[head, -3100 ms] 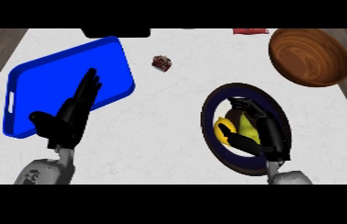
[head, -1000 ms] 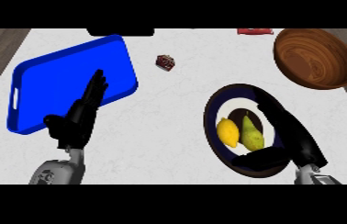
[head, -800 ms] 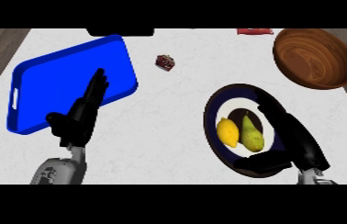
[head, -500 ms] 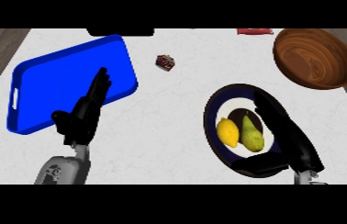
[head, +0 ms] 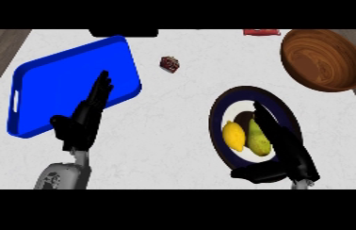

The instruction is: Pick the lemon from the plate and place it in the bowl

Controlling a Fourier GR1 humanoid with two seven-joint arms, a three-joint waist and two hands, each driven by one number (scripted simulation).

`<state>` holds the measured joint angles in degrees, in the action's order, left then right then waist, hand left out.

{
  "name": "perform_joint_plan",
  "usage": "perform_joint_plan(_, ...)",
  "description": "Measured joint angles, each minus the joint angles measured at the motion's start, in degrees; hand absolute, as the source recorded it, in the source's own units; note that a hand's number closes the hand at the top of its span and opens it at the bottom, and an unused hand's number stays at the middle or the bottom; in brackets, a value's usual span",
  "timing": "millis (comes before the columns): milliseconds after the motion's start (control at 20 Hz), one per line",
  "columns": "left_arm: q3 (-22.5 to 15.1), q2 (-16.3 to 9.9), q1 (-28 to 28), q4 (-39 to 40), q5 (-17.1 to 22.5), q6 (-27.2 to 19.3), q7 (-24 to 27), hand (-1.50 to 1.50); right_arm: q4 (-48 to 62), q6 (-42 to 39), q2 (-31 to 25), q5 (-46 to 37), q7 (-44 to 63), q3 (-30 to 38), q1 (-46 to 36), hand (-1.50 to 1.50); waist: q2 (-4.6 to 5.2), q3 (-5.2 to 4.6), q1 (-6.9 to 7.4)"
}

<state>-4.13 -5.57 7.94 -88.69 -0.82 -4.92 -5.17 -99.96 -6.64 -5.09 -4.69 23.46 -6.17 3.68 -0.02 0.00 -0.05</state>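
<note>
A yellow lemon (head: 235, 135) lies on the dark blue-rimmed plate (head: 223, 110), beside a green pear (head: 259, 139). A wooden bowl (head: 321, 59) stands at the upper right, apart from the plate. My right hand (head: 284, 149) lies over the plate's right and lower side, fingers straight along the pear, thumb stretched left below the fruit; it holds nothing. My left hand (head: 83, 118) rests open at the lower left, fingers pointing up over the edge of the blue tray.
A blue tray (head: 55, 83) fills the left part of the counter. A small dark reddish object (head: 170, 63) sits between the tray and the bowl. A red item (head: 261, 32) and a black shape (head: 124, 32) lie at the far edge.
Earlier my right hand covered the fruit on the plate; it has since drawn back to the plate's right side with fingers straightened, leaving lemon and pear in view. The left hand barely shifted.
</note>
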Motion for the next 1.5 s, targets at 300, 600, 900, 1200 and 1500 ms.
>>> perform_joint_plan(300, 0.09, 0.98, -0.57, -1.60, -0.94, 0.20, -0.76, 0.00, 6.84, 0.98, 1.53, -1.63, -3.82, 0.62, -2.59, -1.50, 0.01, 0.00, 0.07)
perform_joint_plan(600, 0.47, 1.35, -1.02, -1.45, -1.40, 0.44, -0.17, 0.00, 11.11, 4.10, 1.54, -8.55, -5.11, -1.20, -3.77, -1.50, -0.23, -0.25, 0.12)
perform_joint_plan(900, 1.63, 1.03, 0.12, -0.80, -1.10, 1.14, -0.67, 0.00, 15.99, 4.28, 0.93, -11.55, -9.02, -1.67, -5.25, -1.50, -0.77, -0.81, 0.08)
perform_joint_plan(1200, 0.89, 2.13, 0.25, -0.37, -1.76, 0.88, -0.55, 0.00, 18.01, 3.00, 1.41, -14.69, -11.34, -5.31, -7.13, 1.50, -0.68, -0.74, 0.15)
perform_joint_plan(1500, 0.28, 2.94, -0.71, -0.17, -2.69, 0.49, 0.69, 0.00, 21.00, 2.32, 1.21, -17.30, -16.47, -7.13, -8.65, 1.50, -0.79, -0.77, 0.09)
